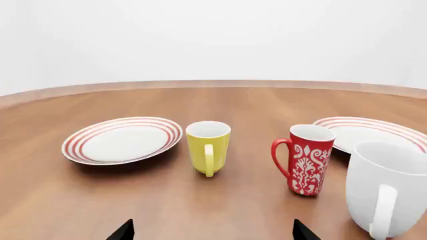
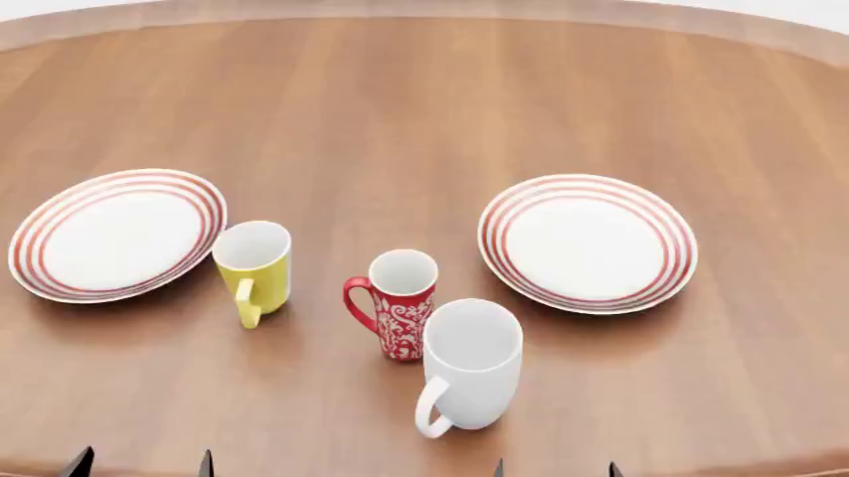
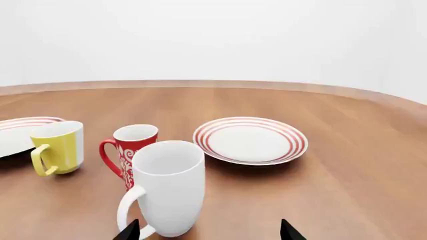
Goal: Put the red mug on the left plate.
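The red mug [image 2: 401,315] with a white floral pattern stands upright near the table's middle front, its handle toward the left; it also shows in the left wrist view [image 1: 307,159] and the right wrist view [image 3: 131,152]. The left plate [image 2: 117,234], white with red rings, lies at the far left, also in the left wrist view [image 1: 123,139]. My left gripper [image 2: 141,463] is open and empty at the front edge, well short of the mugs. My right gripper [image 2: 555,468] is open and empty, just in front of the white mug.
A yellow mug [image 2: 254,268] stands between the left plate and the red mug. A bigger white mug [image 2: 466,366] stands right in front of the red mug. An identical right plate [image 2: 587,241] lies at the right. The wooden table [image 2: 424,109] curves away behind.
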